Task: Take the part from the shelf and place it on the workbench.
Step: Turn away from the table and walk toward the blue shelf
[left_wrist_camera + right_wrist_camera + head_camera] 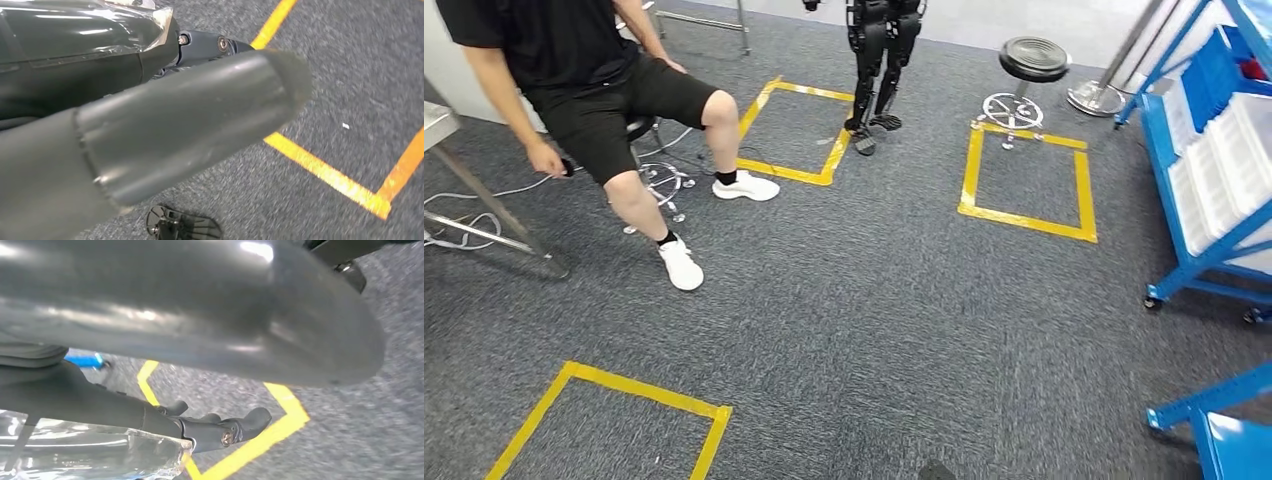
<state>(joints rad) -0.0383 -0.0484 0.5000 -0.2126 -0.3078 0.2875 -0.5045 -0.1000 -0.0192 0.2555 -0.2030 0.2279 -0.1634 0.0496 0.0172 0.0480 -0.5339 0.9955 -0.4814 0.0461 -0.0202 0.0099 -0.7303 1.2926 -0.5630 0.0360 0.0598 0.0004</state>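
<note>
The blue shelf (1169, 175) stands at the right edge of the head view, carrying white bins (1224, 160) and blue bins (1209, 80); no single part can be made out in them. My left hand (165, 120) hangs over grey carpet, its thick thumb and dark fingers (210, 45) stretched out with nothing between them. My right hand (200, 315) also hangs above the carpet, and its dark fingers (225, 427) lie apart from the thumb, holding nothing. Both hands are far from the shelf.
A person (614, 90) sits on a stool at the left, legs stretched over the carpet. A metal table corner (436, 122) juts in beside them. Another robot's legs (879, 60) and a black stool (1032, 62) stand at the back. Yellow tape squares (1024, 215) mark the floor.
</note>
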